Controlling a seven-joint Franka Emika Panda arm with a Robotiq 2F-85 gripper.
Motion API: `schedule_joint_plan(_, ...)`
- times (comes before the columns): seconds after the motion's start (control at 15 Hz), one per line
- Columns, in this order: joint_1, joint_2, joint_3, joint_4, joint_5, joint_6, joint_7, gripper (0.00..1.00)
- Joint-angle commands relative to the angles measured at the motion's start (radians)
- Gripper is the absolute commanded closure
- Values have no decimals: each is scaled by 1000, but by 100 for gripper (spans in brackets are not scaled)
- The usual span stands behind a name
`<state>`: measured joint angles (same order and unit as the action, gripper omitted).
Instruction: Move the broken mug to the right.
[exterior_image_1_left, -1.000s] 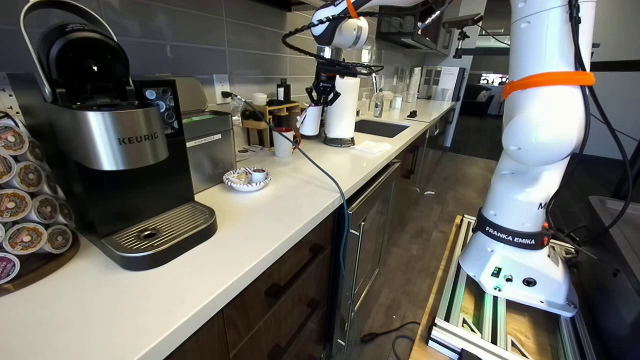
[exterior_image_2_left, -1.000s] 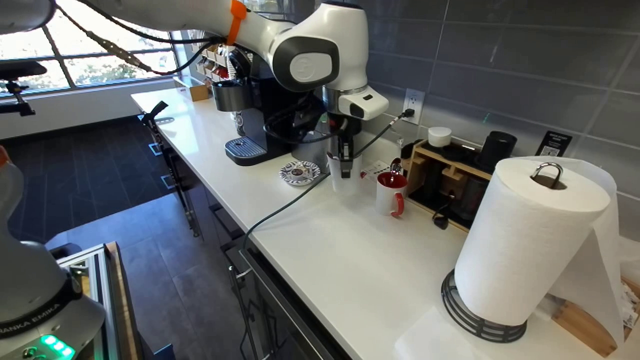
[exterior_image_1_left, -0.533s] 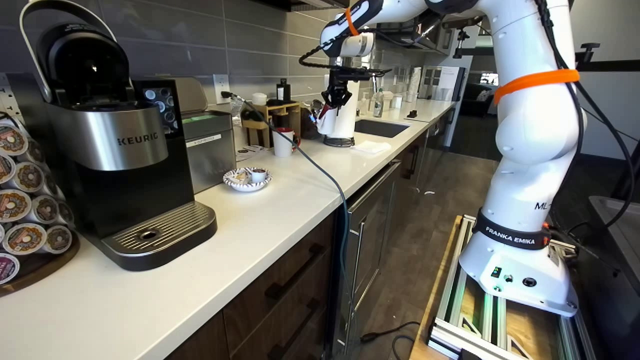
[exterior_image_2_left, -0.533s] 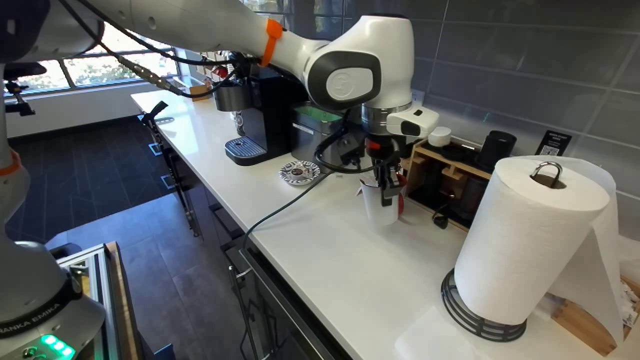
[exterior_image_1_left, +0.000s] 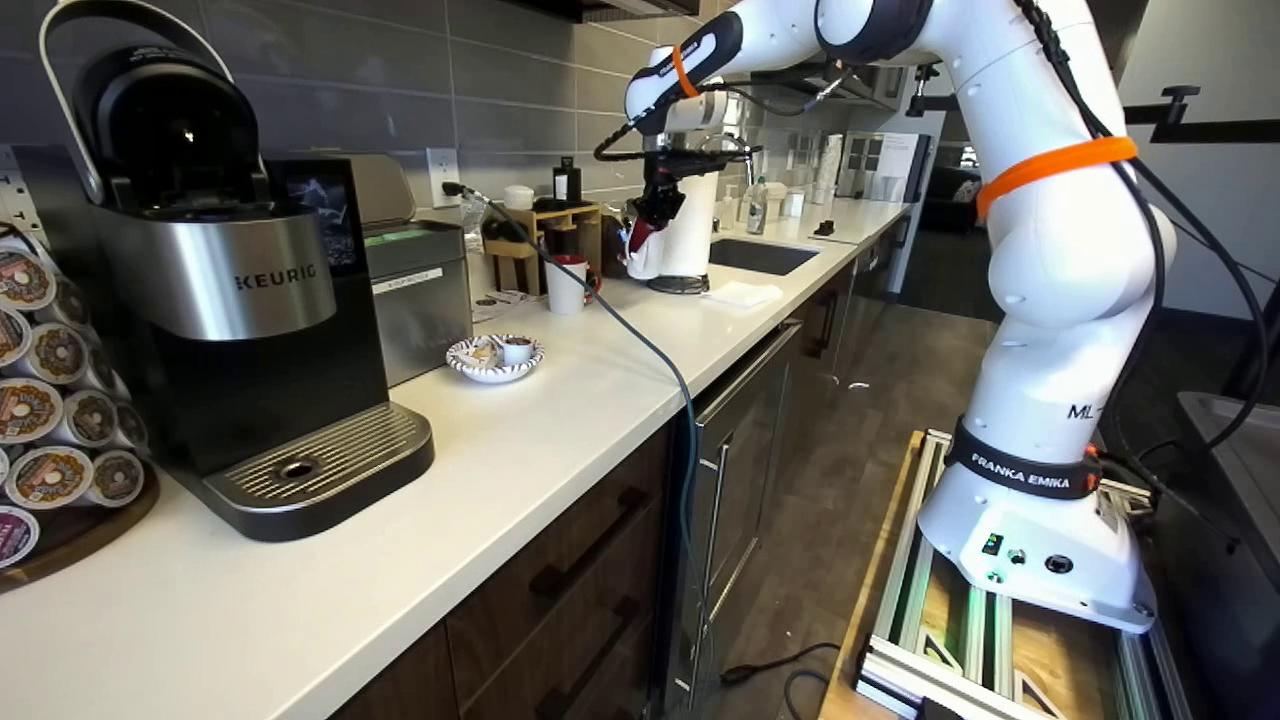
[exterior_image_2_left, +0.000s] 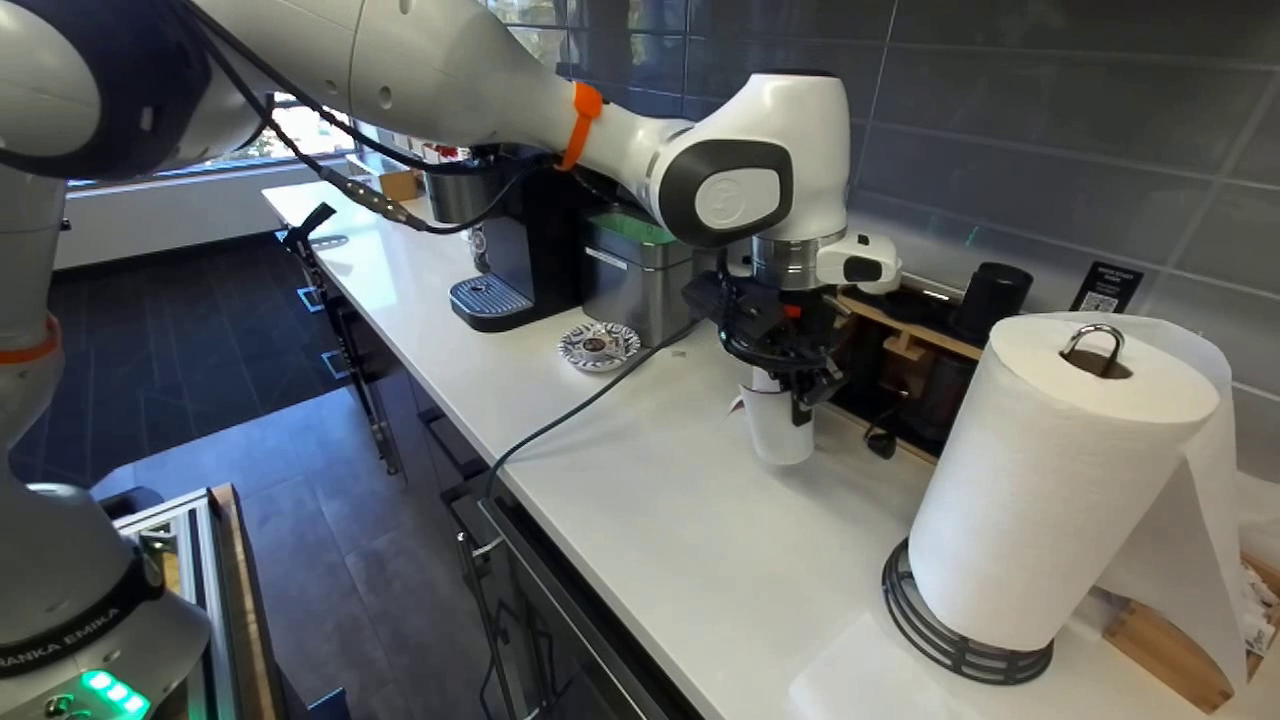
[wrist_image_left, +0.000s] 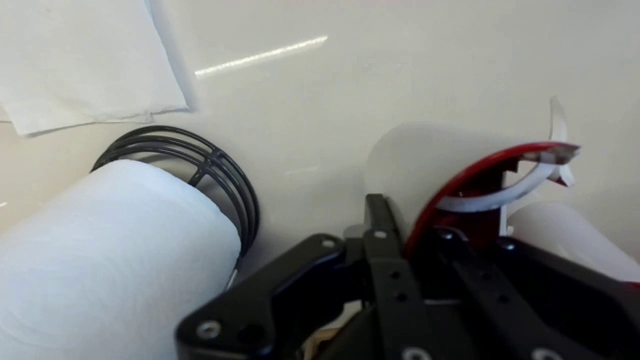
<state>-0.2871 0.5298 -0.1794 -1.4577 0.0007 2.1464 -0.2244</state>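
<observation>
The broken mug, white outside and red inside with a jagged rim, shows in the wrist view (wrist_image_left: 425, 155) and in both exterior views (exterior_image_1_left: 643, 262) (exterior_image_2_left: 782, 435). My gripper (wrist_image_left: 413, 218) is shut on its wall, one finger outside and one inside the mug. The gripper also shows in both exterior views (exterior_image_1_left: 655, 215) (exterior_image_2_left: 800, 405). The mug hangs low over the counter (exterior_image_2_left: 680, 510); I cannot tell if its base touches. It is between the wooden organiser and the paper-towel roll.
The paper-towel roll (exterior_image_2_left: 1060, 480) on its black wire base stands close by. A second white-and-red mug (exterior_image_1_left: 566, 285) stands near the wooden organiser (exterior_image_2_left: 905, 350). A patterned dish (exterior_image_2_left: 598, 346), a cable (exterior_image_1_left: 640, 335) and a napkin (exterior_image_1_left: 743, 294) lie on the counter.
The gripper has carried the mug away from the coffee machine toward the paper-towel roll. It is lower now, and the gripper has turned. The second mug is now hidden in an exterior view.
</observation>
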Motion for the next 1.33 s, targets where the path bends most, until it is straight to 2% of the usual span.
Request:
schedule_joint_plan(0.0, -50, 38, 39, 39, 12, -9, -121, 97)
schedule_joint_plan(0.2, -75, 57, 51, 39, 19, -25, -175, 97)
schedule_joint_plan(0.27, -55, 44, 38, 12, -3, -4, -129, 90)
schedule_joint_plan(0.47, -68, 57, 43, 16, -1, -4, -150, 90)
schedule_joint_plan(0.53, -69, 57, 44, 17, 0, -4, -151, 97)
schedule_joint_plan(0.8, -90, 98, 56, 51, 0, -33, -222, 97)
schedule_joint_plan(1.27, -154, 162, 105, 117, 90, -82, -286, 97)
